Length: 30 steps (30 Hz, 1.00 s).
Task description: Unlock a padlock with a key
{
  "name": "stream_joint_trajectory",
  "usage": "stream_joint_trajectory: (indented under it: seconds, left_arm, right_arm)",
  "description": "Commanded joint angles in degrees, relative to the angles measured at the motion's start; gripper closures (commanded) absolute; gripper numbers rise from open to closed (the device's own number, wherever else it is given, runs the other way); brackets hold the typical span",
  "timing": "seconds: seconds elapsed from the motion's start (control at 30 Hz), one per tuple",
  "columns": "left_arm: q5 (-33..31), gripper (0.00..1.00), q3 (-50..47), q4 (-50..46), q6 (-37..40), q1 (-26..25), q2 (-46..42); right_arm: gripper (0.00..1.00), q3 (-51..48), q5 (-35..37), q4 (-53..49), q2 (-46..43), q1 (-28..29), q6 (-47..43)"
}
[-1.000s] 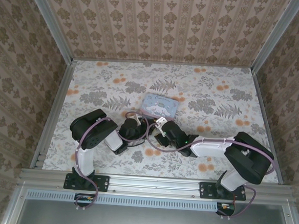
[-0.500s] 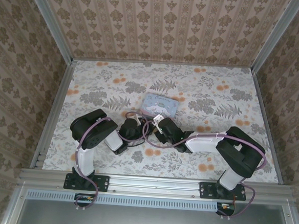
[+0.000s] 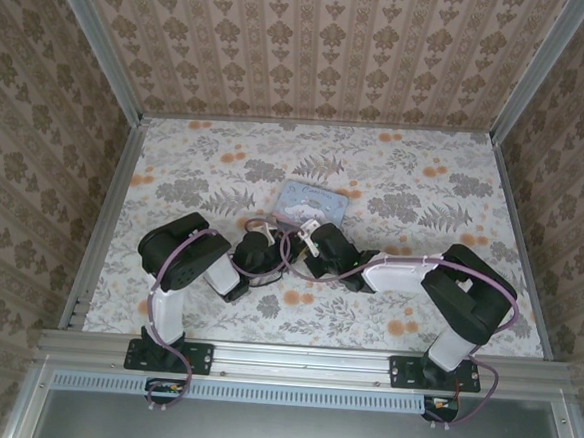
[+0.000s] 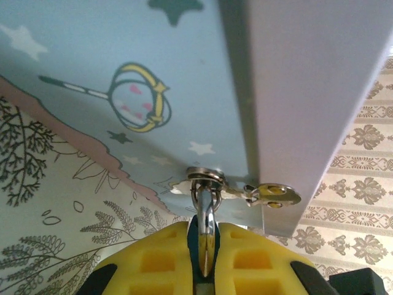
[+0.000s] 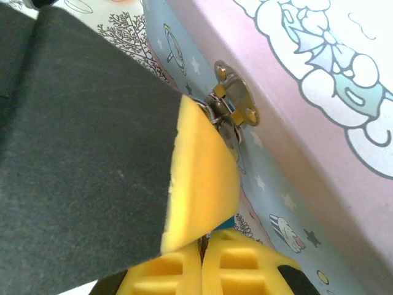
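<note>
tightly, left jaws clamp the padlock (image 4: 205, 215) at the box hasp (image 4: 265, 194)

pale blue, white-starred box (image 3: 312, 204); dark teal padlock (image 4: 193, 241); yellow left fingers (image 4: 166, 246); bench (image 3: 424, 188) patterned with grey ferns, orange blooms.

A flat table (image 3: 424, 188) covered in white cloth printed with grey-green ferns and orange blossoms spans the middle of the top view, framed by aluminium rails. A pale blue rectangular box (image 3: 313, 204) with a white cartoon character lies on it, near the frame's centre.
</note>
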Motion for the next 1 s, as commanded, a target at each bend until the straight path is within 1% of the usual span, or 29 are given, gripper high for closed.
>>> stream_joint_trajectory:
  seconds: [0.0, 0.03, 0.07, 0.1, 0.13, 0.27, 0.43, 0.63, 0.77, 0.97]
  left_arm:
    - [1.1, 1.00, -0.3, -1.0, 0.4, 0.0, 1.5]
    - [1.0, 1.00, -0.4, -1.0, 0.5, 0.1, 1.5]
    - [1.0, 1.00, -0.5, -1.0, 0.5, 0.1, 1.6]
    - [1.0, 1.00, -0.5, -1.0, 0.7, 0.1, 1.5]
    - [1.0, 1.00, -0.7, -1.0, 0.8, 0.1, 1.5]
    - [1.2, 1.00, -1.2, -1.1, 1.2, 0.2, 1.4]
    - [1.7, 0.85, -1.9, -1.0, 1.7, 0.1, 1.3]
    - [1.9, 0.62, -2.9, -1.2, 2.4, -0.2, 0.3]
    - [1.9, 0.51, -4.3, -1.3, 3.1, -0.3, -1.6]
    - [2.1, 0.35, -6.6, -1.9, 4.7, -0.4, -6.1]
  right_arm:
    - [0.88, 1.0, -9.0, -0.3, -2.6, -1.1, 3.5]
    - [0.64, 0.7, -10.0, -0.8, -3.2, -1.2, 4.2]
    - [0.48, 0.2, -11.0, -1.2, -3.8, -1.5, 5.2]
    - [0.42, -0.3, -12.1, -1.6, -4.4, -1.9, 6.2]
    - [0.39, -0.7, -13.0, -1.8, -5.1, -2.2, 7.1]
    - [0.35, -4.8, -16.6, 1.3, -8.6, -5.3, 13.2]
    - [0.33, -7.6, -23.0, 7.5, -9.3, -9.5, 22.0]
    - [0.33, -8.0, -29.8, 16.5, -3.6, -12.3, 32.0]
    - [0.33, -8.8, -31.2, 23.5, -0.4, -13.6, 37.7]
    - [0.33, -6.8, -30.7, 26.7, 2.2, -15.5, 41.6]
